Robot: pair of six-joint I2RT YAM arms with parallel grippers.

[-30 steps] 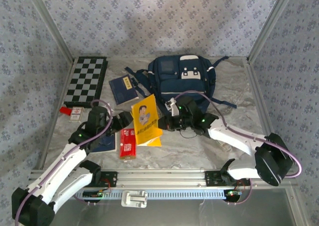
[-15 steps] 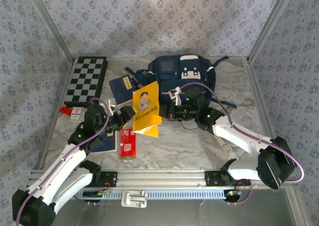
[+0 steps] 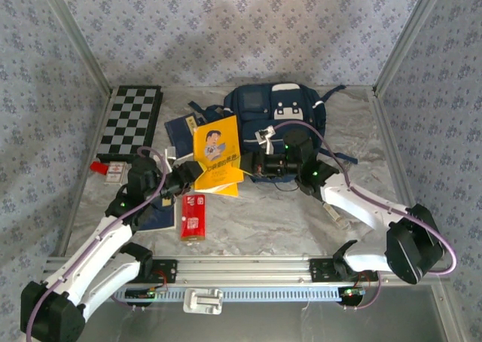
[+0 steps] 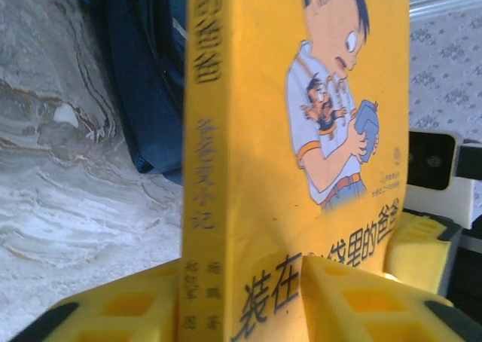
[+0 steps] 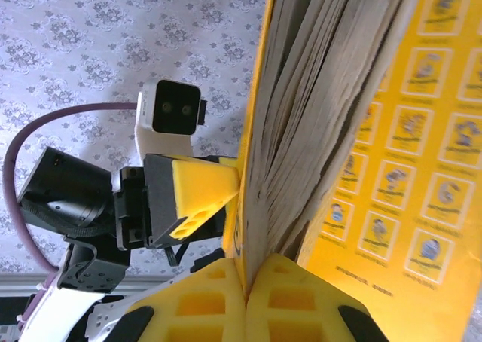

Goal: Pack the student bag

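The student bag (image 3: 280, 112) is lying flat on the table just beyond the right gripper (image 3: 252, 163), front pocket facing up, and slightly farther off, ahead and to the right, from the left gripper (image 3: 197, 172). Between the two grippers a yellow book (image 3: 217, 157) is standing nearly upright, its cartoon cover turned toward the arm bases. The right gripper is clenching the page edge, its foam pads pinched tight on the cover and pages. The left gripper is straddling the spine side with a pad on each face, and it appears to be closing on the book too, not yet grasping it. The step in hand is judged to be a two-handed hold or handover ahead of loading the book. To do it well, one gripper should be bearing the book firmly before the other lets go, since a thin pinch on loose pages could be letting it sag or fan open. No open mouth is showing on the bag from above, so the opening probably needs finding or widening first. The book should then be going in spine first, kept clear of the dark straps trailing near the right gripper. A navy book (image 3: 184, 135) is lying just beyond the left gripper and a red pack (image 3: 193, 215) just short of it.
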